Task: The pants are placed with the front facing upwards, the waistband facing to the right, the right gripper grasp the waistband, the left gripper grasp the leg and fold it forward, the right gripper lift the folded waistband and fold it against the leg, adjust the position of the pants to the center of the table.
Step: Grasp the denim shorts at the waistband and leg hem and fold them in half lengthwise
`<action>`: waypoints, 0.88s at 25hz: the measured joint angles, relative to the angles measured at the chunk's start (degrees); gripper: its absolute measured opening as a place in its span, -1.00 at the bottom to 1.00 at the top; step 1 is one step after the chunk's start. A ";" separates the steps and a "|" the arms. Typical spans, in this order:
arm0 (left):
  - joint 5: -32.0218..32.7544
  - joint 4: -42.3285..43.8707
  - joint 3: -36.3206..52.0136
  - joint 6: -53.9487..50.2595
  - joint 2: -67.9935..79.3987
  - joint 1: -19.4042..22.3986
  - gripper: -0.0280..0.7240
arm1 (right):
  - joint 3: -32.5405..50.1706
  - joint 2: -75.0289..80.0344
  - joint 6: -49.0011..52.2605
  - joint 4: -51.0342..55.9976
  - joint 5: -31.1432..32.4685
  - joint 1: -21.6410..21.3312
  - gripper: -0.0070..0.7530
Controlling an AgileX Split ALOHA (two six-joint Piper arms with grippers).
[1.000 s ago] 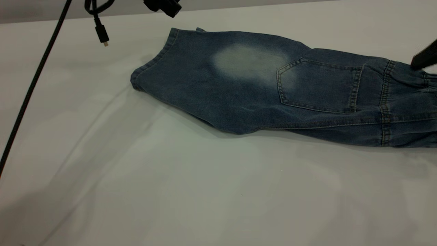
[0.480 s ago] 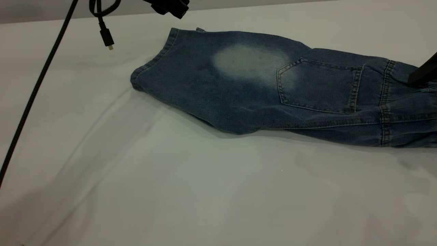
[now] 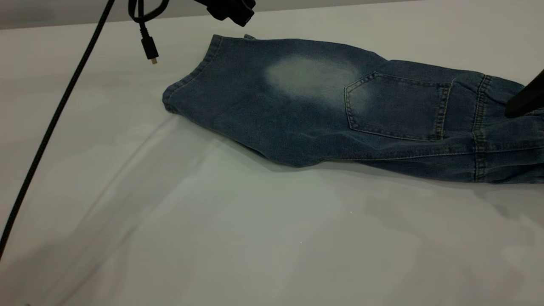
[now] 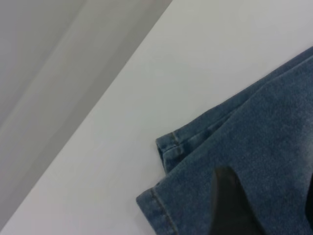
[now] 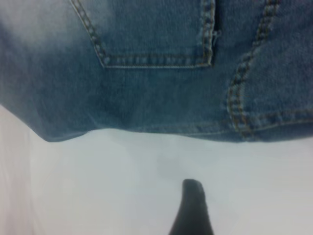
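The pants [image 3: 340, 106] lie flat on the table [image 3: 255, 238], folded lengthwise into one long band of soft blue denim, running from the far edge toward the right edge. The leg hem [image 3: 187, 76] sits at the left end, near the far edge, its stitched cuff doubled over. A pale faded oval [image 3: 310, 76] marks the leg; beside it a patch pocket [image 3: 395, 106] with tan stitching faces up. The waistband [image 3: 505, 127], gathered and darker, lies at the right edge of the exterior view. The table surface is smooth, white-grey, with shallow creases running diagonally at the near left. The left gripper [image 3: 231, 8], a blocky black body, hangs above the far edge just beyond the hem; a braided black cable [image 3: 55, 123] and a loose plug [image 3: 149, 46] dangle beside it. Its wrist view shows two dark fingers over the denim, one near the cuff and the other cut off at the right edge, with a wide gap between them. The right gripper [image 3: 525, 100] enters at the right edge, a black wedge over the waistband. Its wrist view shows one fingertip [image 5: 193, 208] over bare table beside the denim; opening width cannot be determined
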 joint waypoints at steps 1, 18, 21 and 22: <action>0.27 0.00 0.00 0.00 0.02 0.00 0.03 | 0.00 0.00 0.57 -0.08 0.25 0.00 0.30; -0.27 0.00 0.00 0.36 -0.23 -0.15 0.03 | -2.94 4.44 9.71 -3.46 0.42 0.00 0.71; -1.67 0.00 0.00 0.31 -0.23 -0.15 0.03 | -5.12 6.16 14.49 -3.34 0.31 0.00 0.69; -2.05 0.00 0.00 0.31 -0.23 -0.15 0.03 | -5.83 6.53 15.73 -3.26 0.36 0.00 0.68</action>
